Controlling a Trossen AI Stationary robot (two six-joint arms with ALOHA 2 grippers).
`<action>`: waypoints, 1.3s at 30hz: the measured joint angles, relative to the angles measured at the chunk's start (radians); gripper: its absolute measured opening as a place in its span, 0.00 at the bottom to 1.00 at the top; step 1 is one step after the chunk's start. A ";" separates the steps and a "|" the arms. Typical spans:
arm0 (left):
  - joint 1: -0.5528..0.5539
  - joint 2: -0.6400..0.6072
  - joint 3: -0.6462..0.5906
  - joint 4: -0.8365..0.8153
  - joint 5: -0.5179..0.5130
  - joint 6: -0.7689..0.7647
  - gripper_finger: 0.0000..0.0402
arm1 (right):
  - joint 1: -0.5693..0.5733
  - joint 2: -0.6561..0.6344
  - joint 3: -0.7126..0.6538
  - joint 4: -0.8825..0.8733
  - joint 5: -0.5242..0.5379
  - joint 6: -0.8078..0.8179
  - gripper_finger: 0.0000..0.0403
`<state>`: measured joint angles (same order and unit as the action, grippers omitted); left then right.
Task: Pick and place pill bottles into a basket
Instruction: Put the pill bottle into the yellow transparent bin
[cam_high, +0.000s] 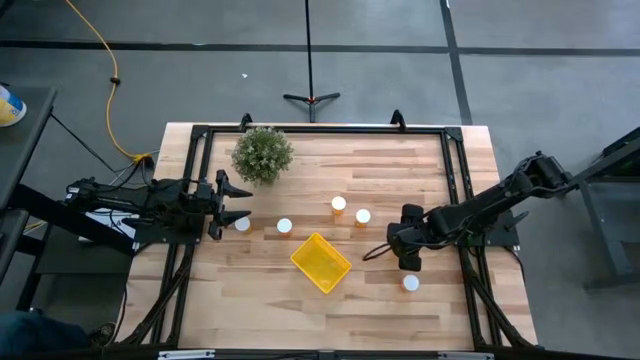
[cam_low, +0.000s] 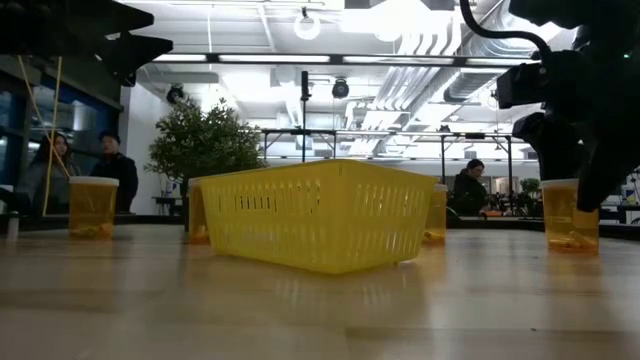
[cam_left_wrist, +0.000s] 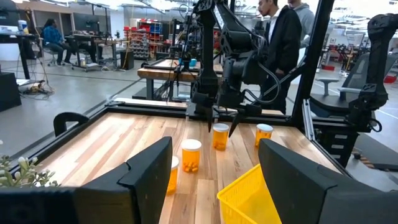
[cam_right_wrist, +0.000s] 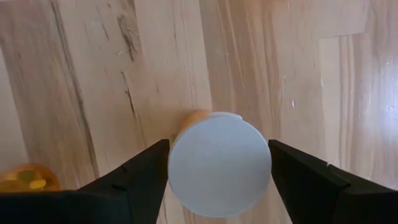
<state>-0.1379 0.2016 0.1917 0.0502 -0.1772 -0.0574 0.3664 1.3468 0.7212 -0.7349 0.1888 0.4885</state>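
Right now the right gripper hangs straight over a bottle on the table's right side, fingers apart and flanking the white cap, not clamped. That bottle stands upright on the wood, clear of the basket. Left gripper waits at the left edge, fingers spread, with another bottle just ahead of it.

Risks as I see them:
- Cap nearly fills the gap between the fingers, so little margin. Any lateral offset on the way down puts a fingertip on the cap rim and tips the bottle.
- Gripping on the cap alone could let the bottle swing or slip in transit.
- Two other bottles sit farther back, toward the middle of the table; a wide swing toward the basket could knock them.
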 joint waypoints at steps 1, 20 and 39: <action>0.000 0.000 0.000 0.000 0.000 0.000 0.69 | 0.000 0.000 0.000 0.000 -0.001 0.000 0.64; 0.000 0.000 0.000 0.000 0.000 0.000 0.69 | 0.000 0.000 0.000 -0.001 -0.005 0.000 0.50; 0.000 0.000 0.000 -0.029 0.000 0.000 0.69 | 0.000 0.000 0.129 0.058 0.005 -0.088 0.50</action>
<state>-0.1378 0.2012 0.1917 0.0216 -0.1768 -0.0574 0.3664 1.3472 0.8502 -0.6766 0.1936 0.4006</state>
